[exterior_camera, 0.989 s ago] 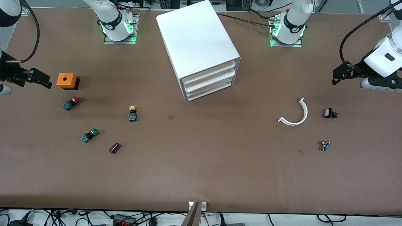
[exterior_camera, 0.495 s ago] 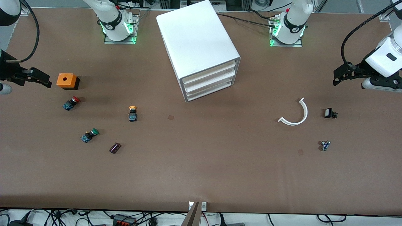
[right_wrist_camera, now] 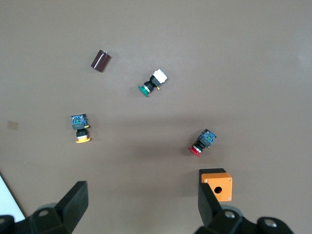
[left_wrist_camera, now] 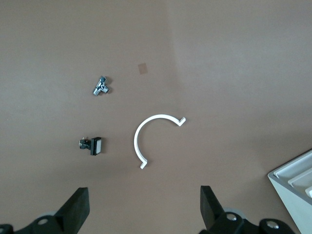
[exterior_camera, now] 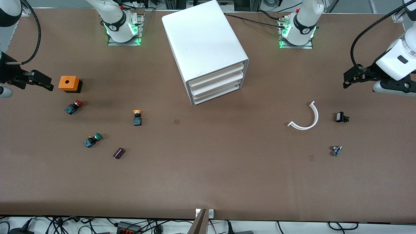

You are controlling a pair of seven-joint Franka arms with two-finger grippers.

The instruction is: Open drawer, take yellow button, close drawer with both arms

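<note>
while the top drawer (exterior_camera: 217, 75) is seen shut at upper centre of the front view, both empty grippers are held wide apart: left gripper (exterior_camera: 350, 78) at the right edge, right gripper (exterior_camera: 44, 83) at the left edge, nearer the orange-capped button (exterior_camera: 137, 117).

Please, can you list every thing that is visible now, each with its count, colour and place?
cabinet: 1, white, between the arm bases; three drawers shut
orange button: 1, orange cap, toward the right arm's end
red button: 1, nearer the camera than the orange box
green button: 1, nearer than the red button
orange box: 1, beside the right end effector
dark cylinder: 1, beside the green button
curved strip: 1, white, toward the left arm's end
black part: 1, beside the strip
metal part: 1, nearer than the black part
right end effector: open, over bare table
left end effector: open, over bare table
</note>
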